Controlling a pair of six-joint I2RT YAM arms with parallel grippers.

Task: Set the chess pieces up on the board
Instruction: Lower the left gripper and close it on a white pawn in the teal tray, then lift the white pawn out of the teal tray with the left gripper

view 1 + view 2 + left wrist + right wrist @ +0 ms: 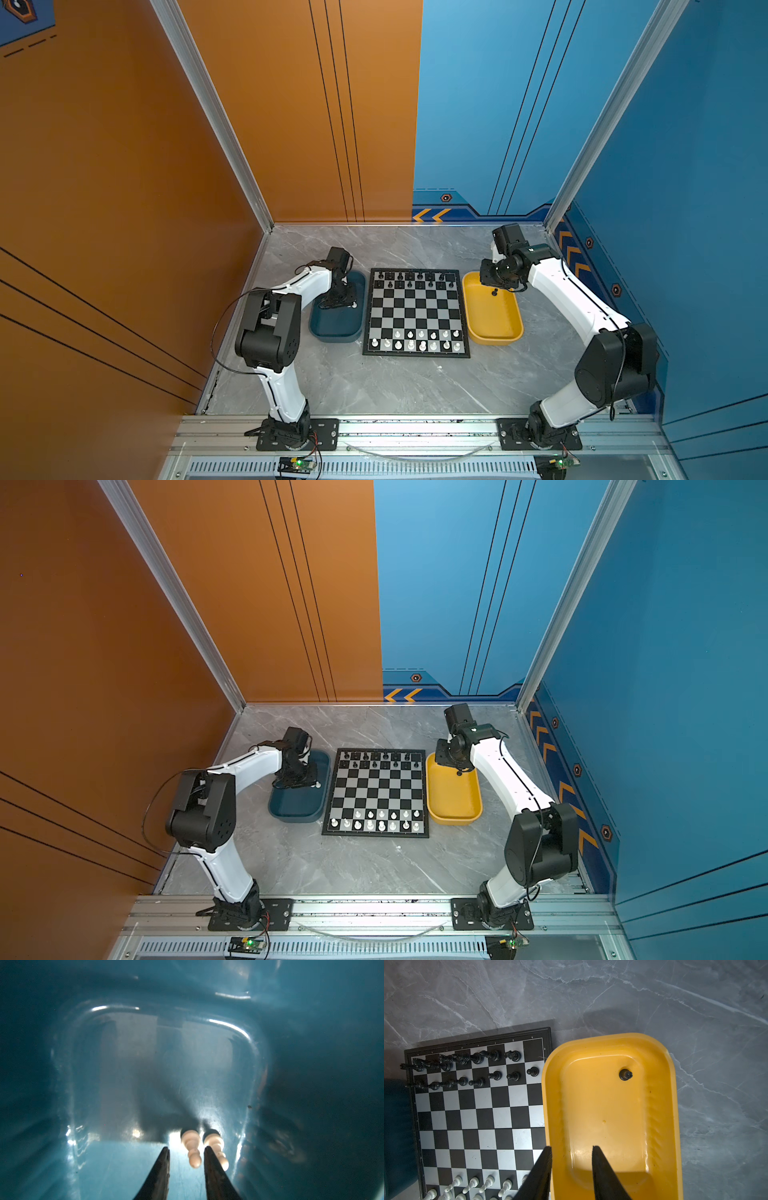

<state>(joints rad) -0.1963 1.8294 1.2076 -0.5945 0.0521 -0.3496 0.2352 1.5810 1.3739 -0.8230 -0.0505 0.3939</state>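
Board (415, 312) nearly set. Step in hand: fetching the last stragglers, imo.

Around it: orange wall (124, 166) at 9 and half of 12, blue wall (478, 104) the rest round to 3, alu rail (415, 428) at 6. Tabletop (395, 382) is grey marble-look and flat. Board lies mid-table, square to the rail, black set along its 12 edge, white along 6.

Dark blue tray (336, 330) sits just beside the board at 9, yellow tray (494, 322) just beside it at 3.

L gripper (186, 1147) is down inside the blue tray, jaws part-open, straddling one of two white pawns (192, 1142) lying on the tray floor. Gap shows on one side, so no pinch yet afaict. 2nd pawn lies right alongside, outside the jaws.

R gripper (571, 1147) hovers over the yellow tray's board-side rim, jaws part-open, empty. One black piece (625, 1074) stands upright in that tray, a rook by its top imo, well apart from the fingers.

Gaps: board corner at ~1 is empty, and the white pawn row looks 2 short at its 9 end.

Next:
- L needs to close on one pawn only w/o dragging the neighbour, then stand it upright on its square.
- R needs to get over the rook, drop around it, then set it in the corner w/o clipping adjacent pieces.
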